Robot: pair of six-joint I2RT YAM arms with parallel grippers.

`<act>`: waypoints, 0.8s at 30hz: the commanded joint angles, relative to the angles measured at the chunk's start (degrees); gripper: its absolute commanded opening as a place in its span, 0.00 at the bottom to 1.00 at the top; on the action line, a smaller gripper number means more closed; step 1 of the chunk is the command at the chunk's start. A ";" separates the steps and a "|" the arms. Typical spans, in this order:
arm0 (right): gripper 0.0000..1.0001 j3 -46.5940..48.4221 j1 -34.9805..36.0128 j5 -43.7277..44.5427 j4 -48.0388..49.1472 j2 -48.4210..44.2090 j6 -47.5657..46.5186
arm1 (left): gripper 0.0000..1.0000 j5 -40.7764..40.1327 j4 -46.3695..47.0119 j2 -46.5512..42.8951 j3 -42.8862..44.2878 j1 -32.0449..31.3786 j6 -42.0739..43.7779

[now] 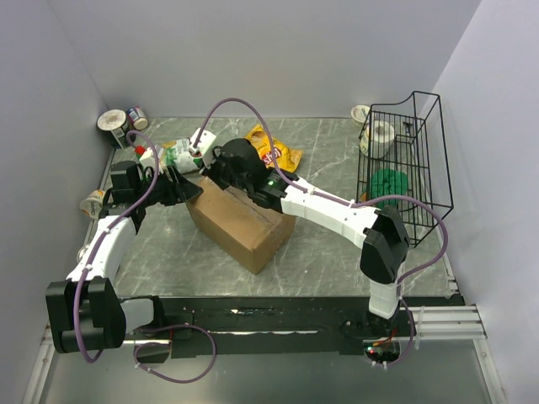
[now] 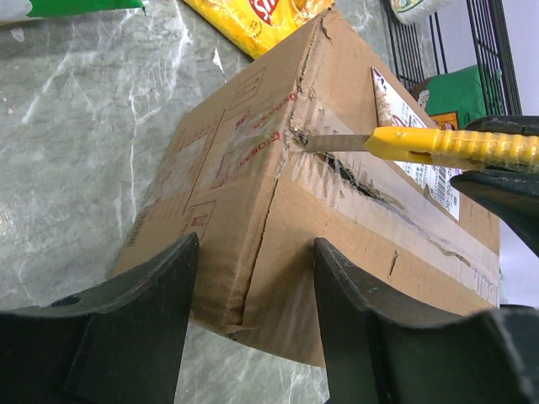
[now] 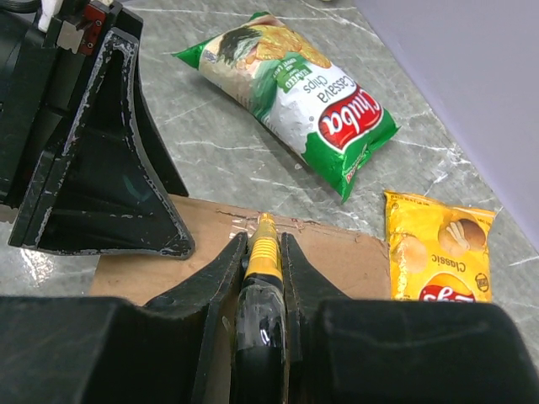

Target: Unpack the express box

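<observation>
So the right end effector (image 3: 263, 244) grips the knife (image 2: 438, 145); left end effector (image 2: 253, 252) sits released, box (image 2: 244, 177) just ahead. Stiff, probably light, brace its sides.

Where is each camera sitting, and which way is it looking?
Top external: high behind the arms, looking down at the table; left arm and right arm meet at the express box.
Left wrist: on the left arm, facing the box's taped seam; the left gripper shows open below.
Right wrist: on the right arm, looking along the yellow knife in the right gripper, toward the green chip bag and yellow chip bag.
Shared: both wrist views show box and knife.
</observation>
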 commanded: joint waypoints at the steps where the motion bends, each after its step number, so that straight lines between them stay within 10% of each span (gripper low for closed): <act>1: 0.00 0.05 -0.80 1.50 0.00 -0.32 -1.92 | 0.56 -2.93 -7.87 2.40 -2.52 -0.30 1.19; 12: 0.00 -5.05 -0.45 3.25 -2.47 -4.63 -1.83 | 0.35 -3.46 -7.43 2.57 -2.87 -0.38 0.14; 18: 0.00 -6.37 0.17 4.57 -2.91 -6.12 -1.66 | 0.01 -3.64 -7.08 2.66 -2.96 -0.38 -0.48; 24: 0.00 -7.87 0.43 5.19 -0.98 -7.62 -2.01 | 0.01 -3.29 -7.34 2.57 -2.96 -0.38 -0.48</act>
